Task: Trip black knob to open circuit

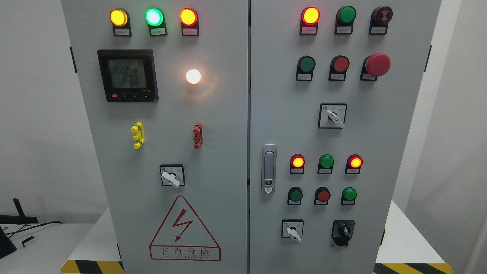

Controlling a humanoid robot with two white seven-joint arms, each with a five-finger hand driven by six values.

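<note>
Head view of the control cabinet I am facing. I am seeing the black knob sitting at the lower right of the right-hand door, just right of a white selector switch and below a row of three push buttons, the nearest being green. Neither of my hands is showing in the frame, so I cannot tell their state or how the knob lies relative to them. The door latch is standing well to the knob's upper left.
</note>
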